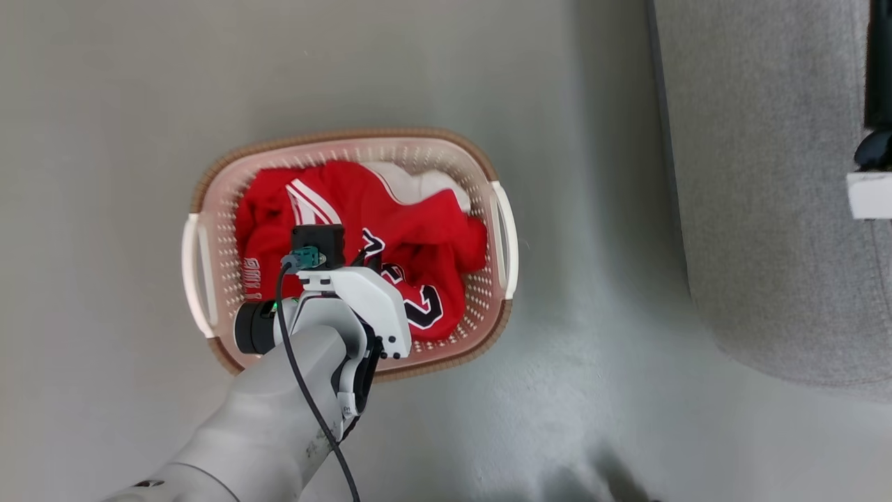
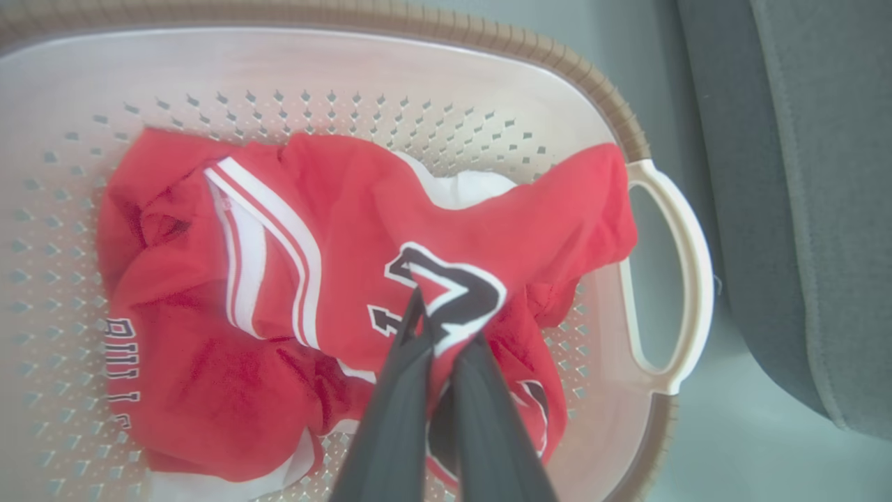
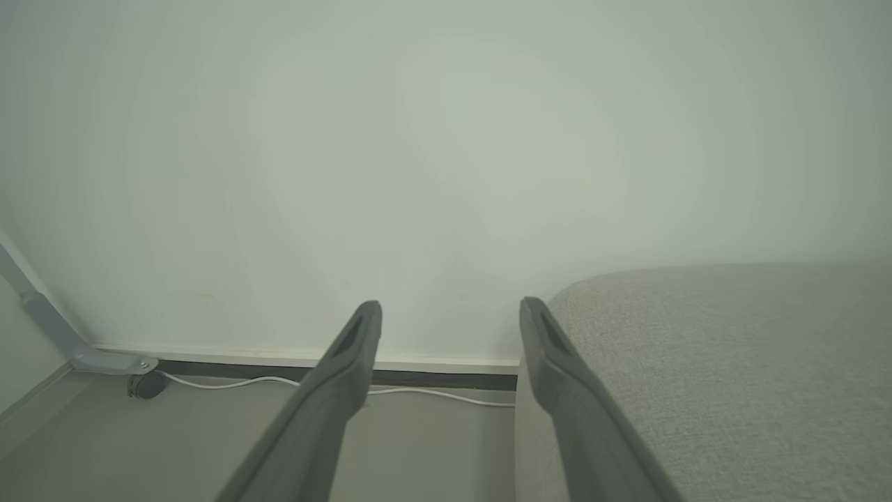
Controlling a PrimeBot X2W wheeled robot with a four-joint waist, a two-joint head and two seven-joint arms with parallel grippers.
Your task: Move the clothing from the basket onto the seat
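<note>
The cream basket (image 1: pixel 209 209) with a brown rim stands on the floor, left of the grey seat (image 1: pixel 766 209). The clothing (image 1: pixel 418 230), red jerseys with white stripes and some white cloth, lies heaped inside it. My left arm (image 1: pixel 348 300) reaches down into the basket from the near side. In the left wrist view my left gripper (image 2: pixel 442 335) is shut on a fold of the red clothing (image 2: pixel 334 209) that bears a black-and-white number. My right gripper (image 3: pixel 449 307) is open and holds nothing, beside the seat's edge (image 3: pixel 732 362) and pointing toward a pale wall.
Bare grey floor (image 1: pixel 592 383) lies between the basket and the seat. The basket's white handle (image 2: pixel 686 279) faces the seat (image 2: pixel 822 209). A white cable (image 3: pixel 244 382) and a grey metal leg (image 3: pixel 49 328) run along the wall base. A dark and white part (image 1: pixel 871 174) hangs over the seat.
</note>
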